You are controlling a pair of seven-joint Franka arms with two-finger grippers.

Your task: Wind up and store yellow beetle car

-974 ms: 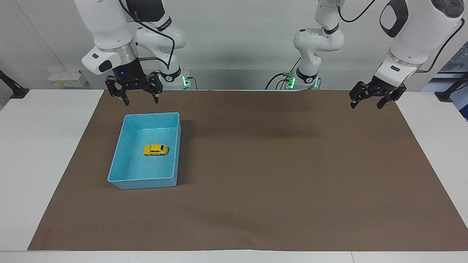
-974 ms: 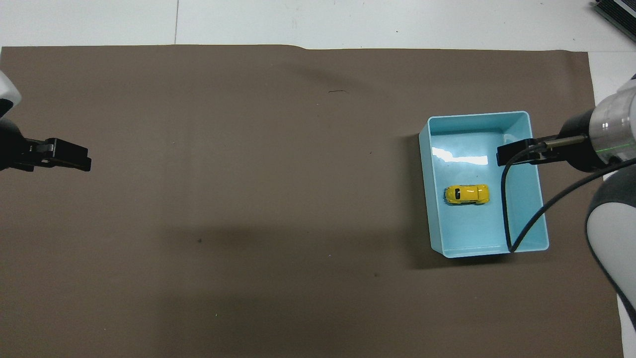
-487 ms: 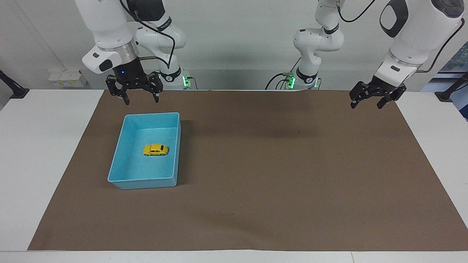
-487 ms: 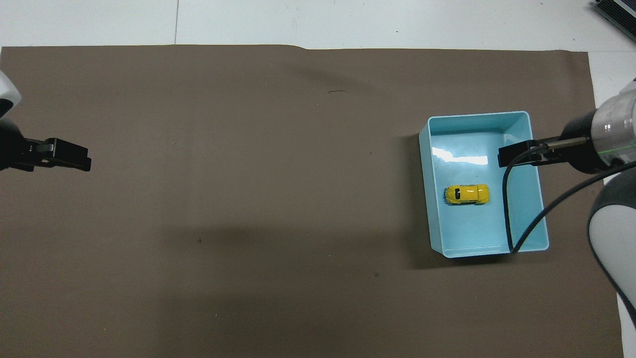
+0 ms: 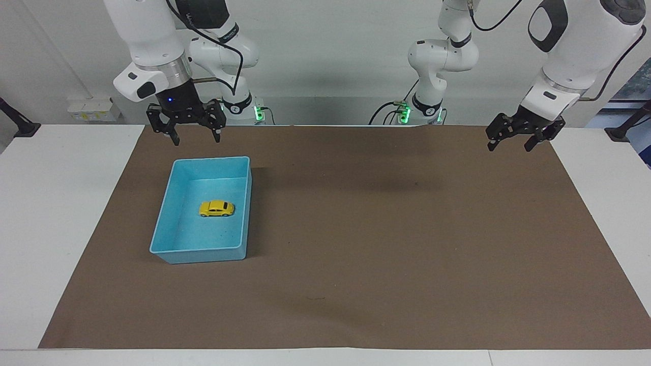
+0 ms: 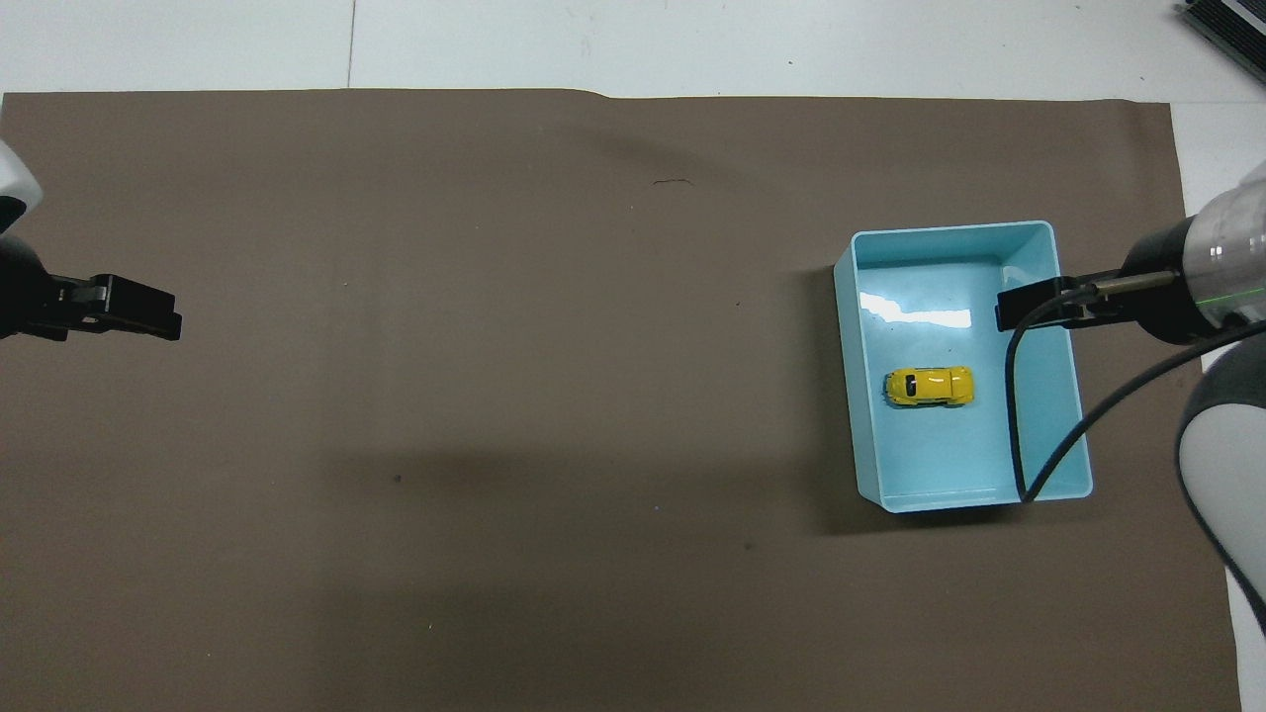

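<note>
The yellow beetle car (image 5: 216, 208) (image 6: 929, 386) stands on its wheels on the floor of the light blue bin (image 5: 168, 215) (image 6: 846, 336), toward the right arm's end of the table. My right gripper (image 5: 196, 140) (image 6: 1001, 309) is open and empty, raised over the bin just inside its rim nearest the robots, apart from the car. My left gripper (image 5: 508, 146) (image 6: 176, 324) is open and empty, raised over the mat's edge at the left arm's end, and waits there.
A brown mat (image 5: 381, 229) covers most of the white table (image 5: 51, 203). A black cable (image 6: 1029, 435) hangs from the right arm over the bin in the overhead view.
My right gripper has barely moved. The car, the bin and the left arm have not moved.
</note>
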